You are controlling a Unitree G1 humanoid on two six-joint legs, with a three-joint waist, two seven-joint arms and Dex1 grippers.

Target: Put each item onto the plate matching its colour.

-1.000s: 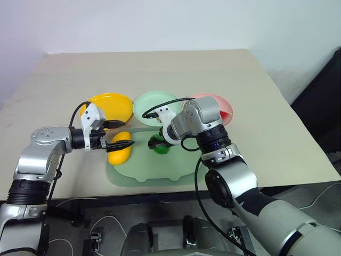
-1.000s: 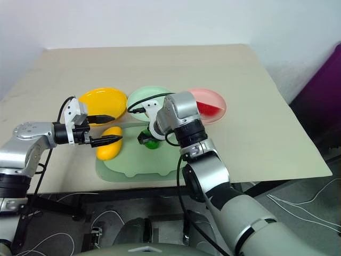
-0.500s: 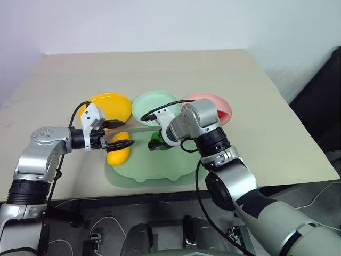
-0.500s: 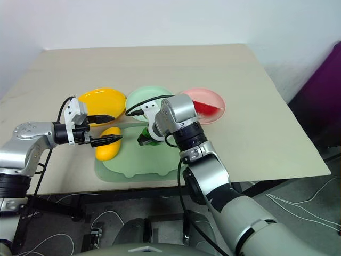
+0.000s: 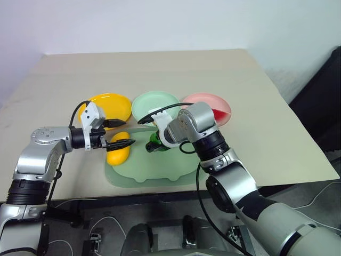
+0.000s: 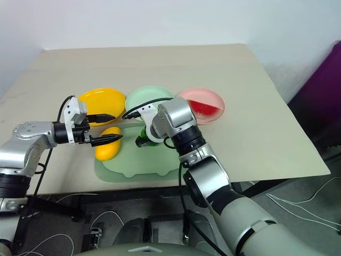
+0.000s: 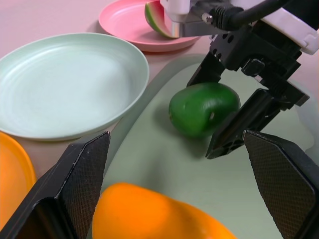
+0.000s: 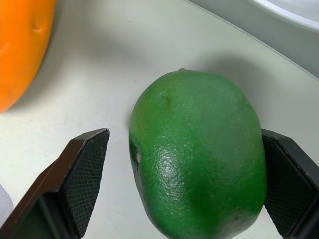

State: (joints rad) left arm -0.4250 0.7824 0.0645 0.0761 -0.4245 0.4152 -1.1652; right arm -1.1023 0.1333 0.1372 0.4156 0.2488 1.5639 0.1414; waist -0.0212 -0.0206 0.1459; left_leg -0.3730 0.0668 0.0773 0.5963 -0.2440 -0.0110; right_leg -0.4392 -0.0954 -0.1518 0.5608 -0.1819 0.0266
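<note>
We see three plates in a row on the table (image 5: 256,101): the yellow plate (image 5: 109,104), the green plate (image 5: 154,102) and the pink plate (image 5: 205,101). The yellow plate and the green plate hold nothing. The pink plate holds the watermelon wedge (image 5: 220,113), which lies at its right side. In front of the plates lies the mat (image 5: 154,170), pale green, and two items rest there. The green fruit (image 8: 199,159) lies on the mat just in front of the green plate. The right pincer (image 7: 234,107) points down over this fruit with one finger on each side of it; a gap shows on one side in the right wrist view, and we cannot tell whether the other finger touches the fruit, so we read the right pincer as released, its jaws wide around the fruit. The mango (image 5: 118,151) lies at the left edge of the mat, partly over the table, near the yellow plate. The left pincer (image 5: 121,133) hovers just above the mango, released, its jaws spread and holding nothing. The right arm and its cable cross the near rim of the green plate and partly hide the mat behind the green fruit.
</note>
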